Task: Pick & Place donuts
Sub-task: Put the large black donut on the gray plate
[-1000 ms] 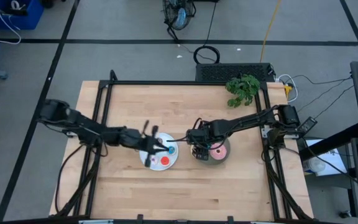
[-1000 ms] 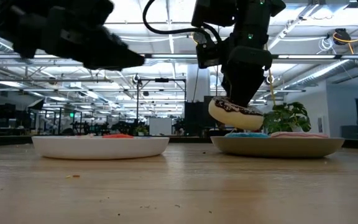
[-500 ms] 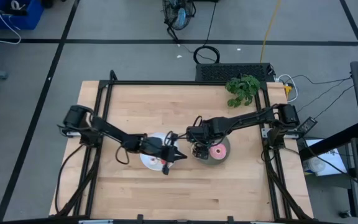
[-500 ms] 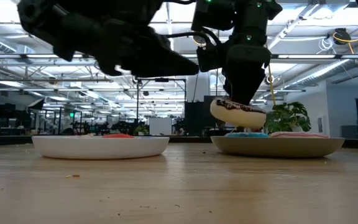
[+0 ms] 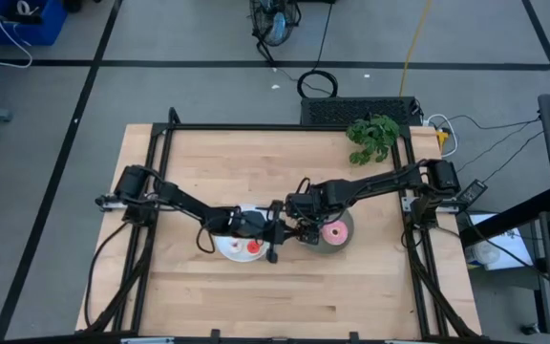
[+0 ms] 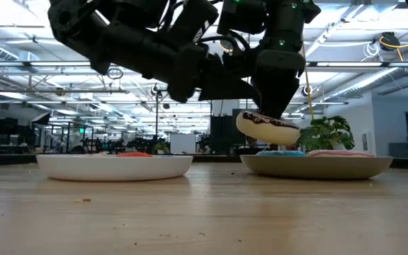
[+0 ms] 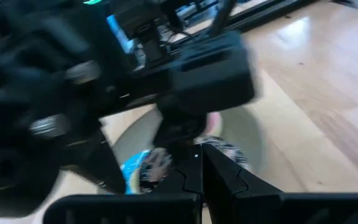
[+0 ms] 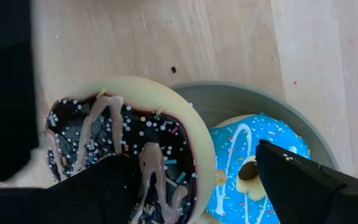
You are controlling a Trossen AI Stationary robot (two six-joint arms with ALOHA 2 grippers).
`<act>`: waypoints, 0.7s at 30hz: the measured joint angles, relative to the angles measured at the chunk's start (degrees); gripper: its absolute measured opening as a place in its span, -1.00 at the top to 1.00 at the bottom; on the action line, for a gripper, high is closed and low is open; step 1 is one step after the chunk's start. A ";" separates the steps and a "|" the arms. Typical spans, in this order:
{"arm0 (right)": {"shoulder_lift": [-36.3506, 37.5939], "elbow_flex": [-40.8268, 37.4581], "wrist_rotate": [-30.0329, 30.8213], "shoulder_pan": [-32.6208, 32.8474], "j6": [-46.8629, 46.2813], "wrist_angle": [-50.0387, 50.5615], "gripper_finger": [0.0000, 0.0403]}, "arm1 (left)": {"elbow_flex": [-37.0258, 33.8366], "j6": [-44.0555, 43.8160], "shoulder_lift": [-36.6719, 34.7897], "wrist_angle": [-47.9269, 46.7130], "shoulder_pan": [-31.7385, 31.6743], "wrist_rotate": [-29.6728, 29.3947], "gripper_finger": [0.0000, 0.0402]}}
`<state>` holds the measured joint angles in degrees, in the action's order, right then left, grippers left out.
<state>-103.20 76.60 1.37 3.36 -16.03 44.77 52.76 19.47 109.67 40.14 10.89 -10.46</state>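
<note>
The brown sprinkled donut (image 6: 268, 128) hangs in my right gripper (image 8: 188, 155) just above the near-left rim of the grey plate (image 6: 317, 167). The blue donut (image 8: 253, 158) and the pink donut (image 5: 333, 232) lie flat in that plate. A red donut (image 5: 253, 247) lies on the white plate (image 5: 229, 250). My left gripper (image 5: 277, 239) hovers shut between the two plates, close beside the right gripper (image 5: 304, 232), touching nothing. A whitish-pink donut can be made out beside the red one. My right gripper holds the brown donut from above, pointing down. One finger (image 8: 101, 190) lies over the ring's middle, the other finger (image 8: 303, 186) stands outside its cream rim (image 8: 205, 168). The fingers hide the exact place of contact. The donut is lifted clear and tilted slightly.
A green plant (image 5: 372, 137) stands near the table's far right corner. The black frame (image 5: 285, 127) runs along the far and side edges. The two arms crowd the middle of the table. Bare wood lies along the near edge (image 5: 294, 301).
My left gripper has swept from above the white plate toward the table's right and now sits right beside the right gripper. The right gripper and the brown donut have stayed nearly where they were above the grey plate's rim.
</note>
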 joint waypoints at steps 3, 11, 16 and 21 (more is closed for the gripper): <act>0.00 0.00 0.05 -0.30 0.01 -0.01 -0.44 | 0.18 -1.64 0.00 -0.27 -1.40 0.14 0.96; 0.00 -0.01 0.02 -1.95 -0.41 0.55 -0.43 | 0.21 -5.80 -0.02 -3.58 -4.61 4.94 0.96; 0.00 -0.01 0.02 -2.64 -0.14 0.57 -0.43 | 0.21 -6.60 -0.02 -4.16 -5.16 5.83 0.96; 0.00 -0.01 0.02 -3.04 0.22 0.59 -0.42 | 0.23 -6.73 1.79 -2.73 -5.24 5.92 0.96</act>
<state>-103.20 76.60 1.39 0.32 -15.81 45.36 52.99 12.75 111.46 37.41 5.65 -4.54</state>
